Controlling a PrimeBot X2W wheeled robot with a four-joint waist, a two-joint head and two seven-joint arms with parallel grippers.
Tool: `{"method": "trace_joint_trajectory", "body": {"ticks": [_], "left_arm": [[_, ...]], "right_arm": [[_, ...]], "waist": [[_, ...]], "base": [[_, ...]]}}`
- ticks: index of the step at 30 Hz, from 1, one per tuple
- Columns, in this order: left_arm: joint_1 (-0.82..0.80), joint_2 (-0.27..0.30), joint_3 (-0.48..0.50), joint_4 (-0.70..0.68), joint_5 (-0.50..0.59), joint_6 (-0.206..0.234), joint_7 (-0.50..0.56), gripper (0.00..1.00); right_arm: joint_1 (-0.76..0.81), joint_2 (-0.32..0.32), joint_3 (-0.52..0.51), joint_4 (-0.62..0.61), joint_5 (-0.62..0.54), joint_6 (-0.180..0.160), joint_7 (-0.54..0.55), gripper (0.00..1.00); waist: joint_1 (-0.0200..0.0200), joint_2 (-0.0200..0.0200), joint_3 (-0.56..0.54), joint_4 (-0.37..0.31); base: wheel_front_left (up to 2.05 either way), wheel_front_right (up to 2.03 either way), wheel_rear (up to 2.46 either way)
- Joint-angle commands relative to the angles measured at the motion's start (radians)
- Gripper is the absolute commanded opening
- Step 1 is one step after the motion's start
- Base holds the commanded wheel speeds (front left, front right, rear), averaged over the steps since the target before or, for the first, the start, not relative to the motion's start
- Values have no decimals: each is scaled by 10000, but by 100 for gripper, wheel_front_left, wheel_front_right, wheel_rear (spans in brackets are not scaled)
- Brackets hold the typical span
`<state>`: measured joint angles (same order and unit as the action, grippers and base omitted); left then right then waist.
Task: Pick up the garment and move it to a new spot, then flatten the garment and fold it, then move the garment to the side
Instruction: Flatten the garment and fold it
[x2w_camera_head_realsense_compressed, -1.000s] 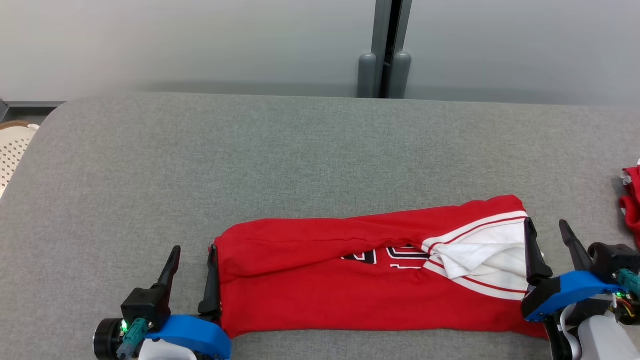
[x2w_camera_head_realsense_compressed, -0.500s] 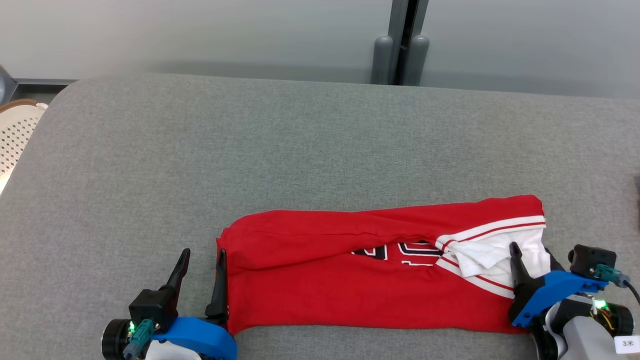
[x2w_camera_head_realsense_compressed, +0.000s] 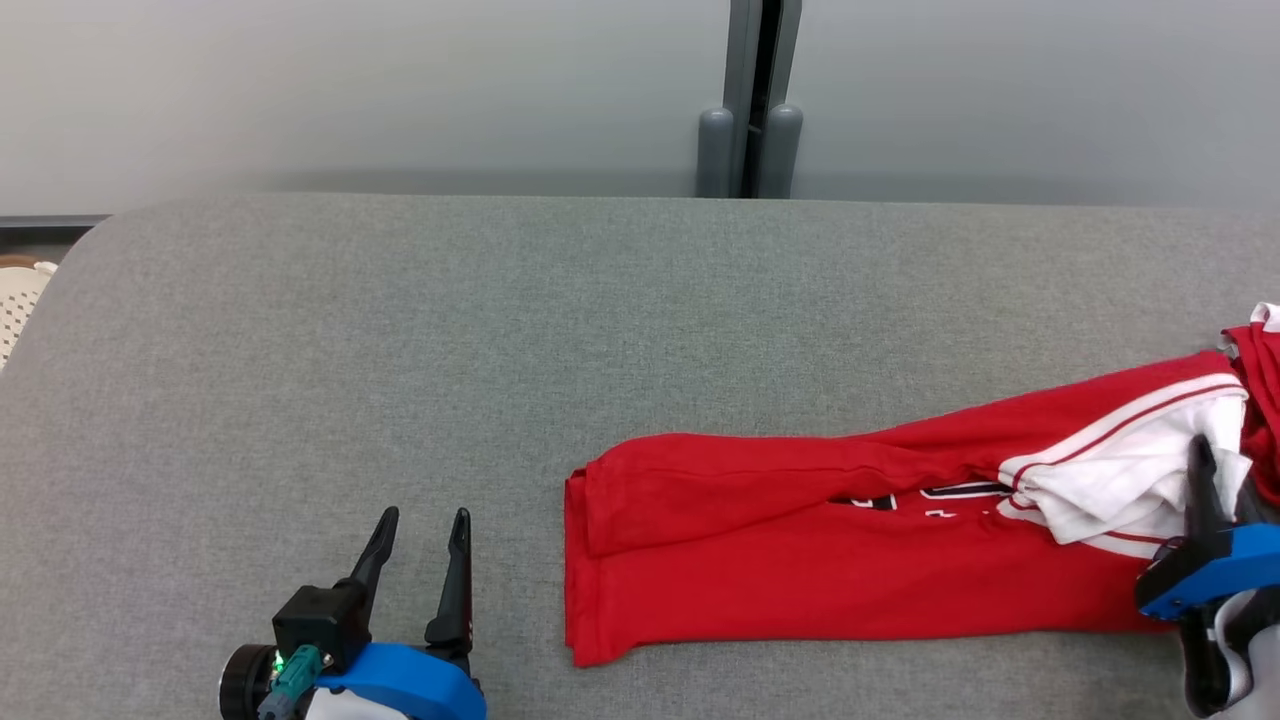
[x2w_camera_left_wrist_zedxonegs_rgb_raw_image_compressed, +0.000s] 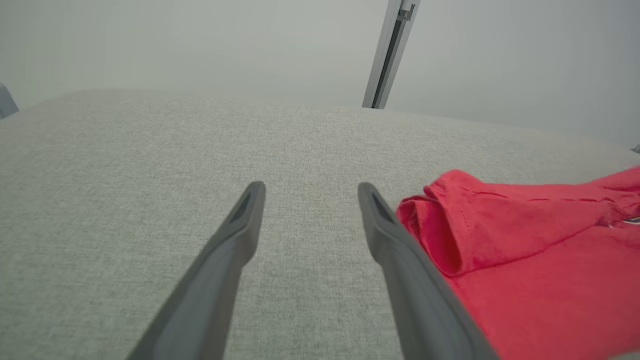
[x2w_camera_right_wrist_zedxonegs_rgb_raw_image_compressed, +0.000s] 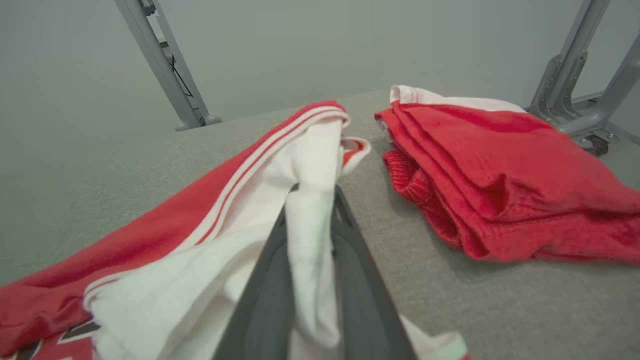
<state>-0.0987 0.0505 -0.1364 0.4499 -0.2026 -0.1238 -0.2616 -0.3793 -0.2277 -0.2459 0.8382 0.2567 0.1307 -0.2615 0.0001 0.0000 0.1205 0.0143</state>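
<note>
Clamping: right fingers (x2w_camera_right_wrist_zedxonegs_rgb_raw_image_compressed: 260, 300) pinched on the white fold at the right end of the garment (x2w_camera_head_realsense_compressed: 800, 560) | left fingers (x2w_camera_left_wrist_zedxonegs_rgb_raw_image_compressed: 225, 260) spread wide, holding nothing, near its left end, not touching | garment lies folded lengthwise on the grey table (x2w_camera_head_realsense_compressed: 500, 320), beside another red pile (x2w_camera_right_wrist_zedxonegs_rgb_raw_image_compressed: 500, 165)

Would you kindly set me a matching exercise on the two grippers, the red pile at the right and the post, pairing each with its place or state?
1. left gripper
2. right gripper
3. red pile
4. post

A. shut on the garment's white part
B. behind the table
C. open, left of the garment
D. lying right of the garment

Pairs: 1-C, 2-A, 3-D, 4-B
</note>
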Motion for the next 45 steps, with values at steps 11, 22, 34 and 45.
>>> {"method": "trace_joint_trajectory", "body": {"ticks": [11, 22, 34, 45], "left_arm": [[461, 4, -385, 232, -198, -61, -46, 100], [243, 2, -634, 302, -250, -68, -46, 100], [252, -2, -516, 328, -301, 56, -46, 100], [115, 0, -17, -40, -13, 125, -46, 100]], "right_arm": [[1237, 1613, 2717, -3138, 873, -1, -35, 0], [84, 1757, 6292, -2525, 3036, -1, -34, 0], [-804, 1747, 7655, -2042, 3998, -1, -35, 100], [525, 1752, 4202, -2255, 620, -1, -37, 100]], "waist": [[-1, 0, -382, 175], [-1, 0, -317, 1234], [-1, 0, -426, 1436], [-1, 0, -638, 12]], "base": [[0, 0, 0], [0, 0, 0], [0, 0, 0], [0, 0, 0]]}}
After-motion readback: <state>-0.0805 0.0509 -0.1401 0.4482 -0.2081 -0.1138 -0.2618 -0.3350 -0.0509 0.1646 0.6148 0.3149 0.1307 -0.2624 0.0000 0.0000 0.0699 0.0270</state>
